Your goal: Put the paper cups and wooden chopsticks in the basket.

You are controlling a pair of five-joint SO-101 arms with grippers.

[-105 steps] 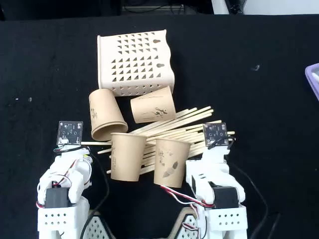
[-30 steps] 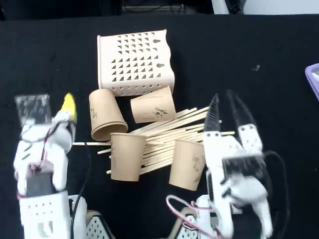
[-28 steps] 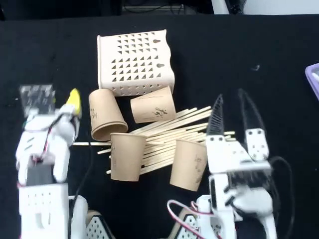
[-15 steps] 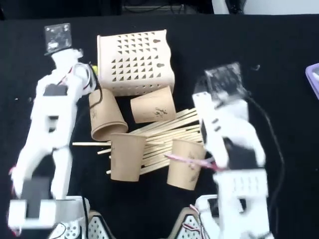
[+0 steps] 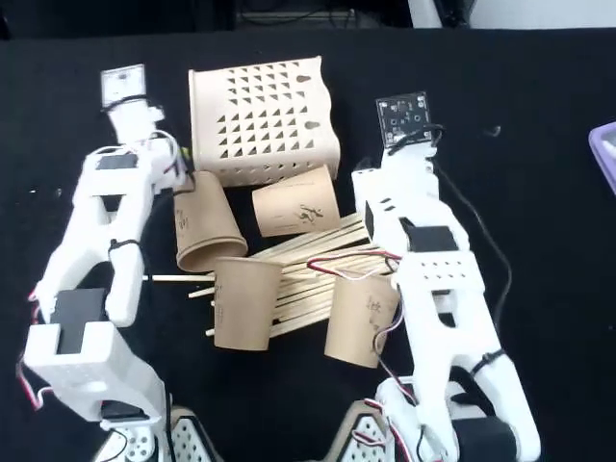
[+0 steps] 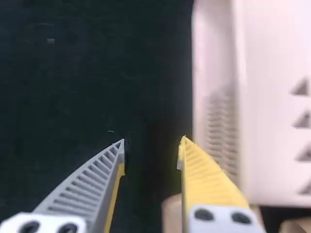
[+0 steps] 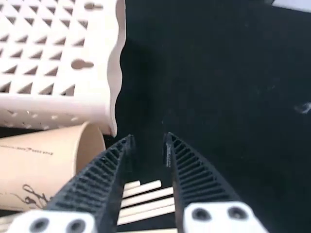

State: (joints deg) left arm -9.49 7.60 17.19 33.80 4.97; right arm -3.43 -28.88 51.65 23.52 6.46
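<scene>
Arms have stretched to the perforated beige basket (image 5: 262, 115), left pincer (image 6: 152, 143) and right pincer (image 7: 148, 137) narrowly parted.

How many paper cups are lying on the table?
4. Cup one and cup two lie beside the basket; cup three and cup four overlap the chopsticks. None seems hidden.
</scene>
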